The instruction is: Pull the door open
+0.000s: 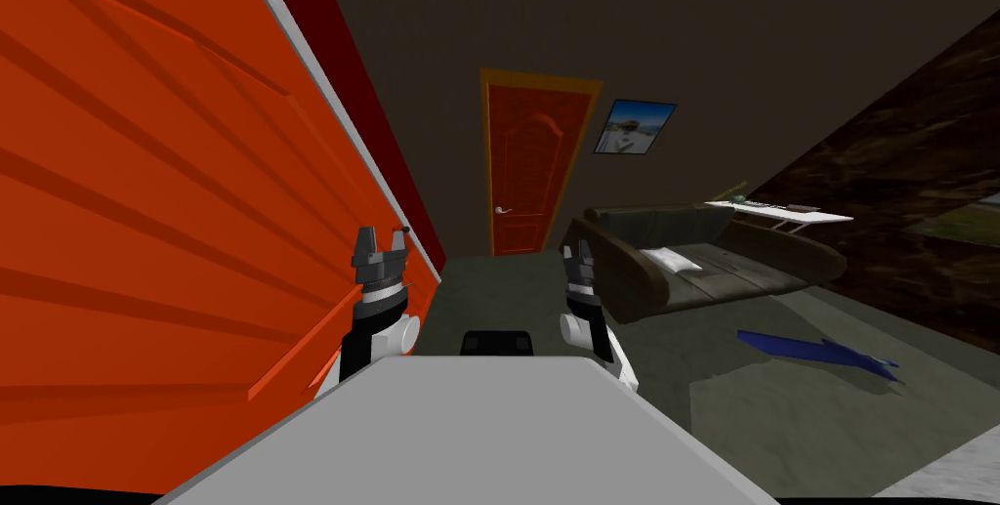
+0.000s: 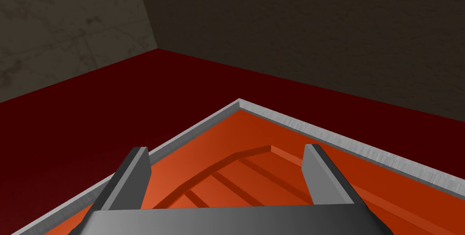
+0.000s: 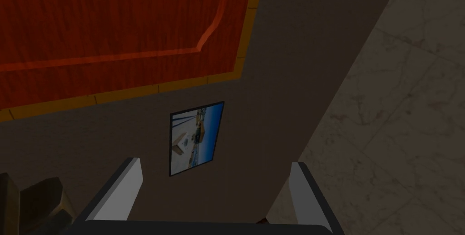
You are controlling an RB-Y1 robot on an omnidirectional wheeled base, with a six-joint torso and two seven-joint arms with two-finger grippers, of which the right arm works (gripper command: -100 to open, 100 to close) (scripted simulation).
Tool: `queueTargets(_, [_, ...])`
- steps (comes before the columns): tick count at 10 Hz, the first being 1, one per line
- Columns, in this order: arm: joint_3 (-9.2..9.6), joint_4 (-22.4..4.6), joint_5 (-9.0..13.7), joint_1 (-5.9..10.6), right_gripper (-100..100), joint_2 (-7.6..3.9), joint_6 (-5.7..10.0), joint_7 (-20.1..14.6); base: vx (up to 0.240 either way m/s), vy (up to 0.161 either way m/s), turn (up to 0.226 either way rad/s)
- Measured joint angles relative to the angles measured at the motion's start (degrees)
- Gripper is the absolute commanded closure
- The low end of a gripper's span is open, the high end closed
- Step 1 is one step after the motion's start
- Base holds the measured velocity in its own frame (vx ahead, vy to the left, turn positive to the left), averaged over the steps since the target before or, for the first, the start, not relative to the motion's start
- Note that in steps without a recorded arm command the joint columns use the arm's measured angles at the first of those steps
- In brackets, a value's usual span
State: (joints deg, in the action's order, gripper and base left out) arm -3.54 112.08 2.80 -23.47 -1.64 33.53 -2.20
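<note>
A large orange panelled door (image 1: 146, 187) with a grey edge (image 1: 342, 138) stands shut close on my left, slanting across the head view. My left gripper (image 1: 382, 240) is raised beside that edge, open, with nothing between its fingers. In the left wrist view the left gripper (image 2: 225, 150) points along the door's orange face (image 2: 236, 173) toward a grey-edged corner (image 2: 239, 102), with a dark red surface (image 2: 113, 123) beyond. A small dark knob of this door is visible. My right gripper (image 1: 576, 253) is held up in front of my chest, open and empty (image 3: 214, 164).
A dark sofa (image 1: 703, 260) stands ahead on the right, with a white table (image 1: 781, 214) behind it. A blue object (image 1: 815, 353) lies on the floor to the right. A second orange door (image 1: 527, 167) and a picture (image 1: 635, 128) are on the far wall.
</note>
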Motion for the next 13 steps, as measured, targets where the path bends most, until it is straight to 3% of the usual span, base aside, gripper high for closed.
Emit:
queueTargets(4, [-0.06, -4.7, 1.4, 2.37, -100, -1.46, -0.02, 0.7, 0.095, 0.021, 0.068])
queueTargets(13, [0.25, -19.3, 4.7, 9.5, -100, -3.97, 1.45, 2.9, 0.101, 0.016, 0.08])
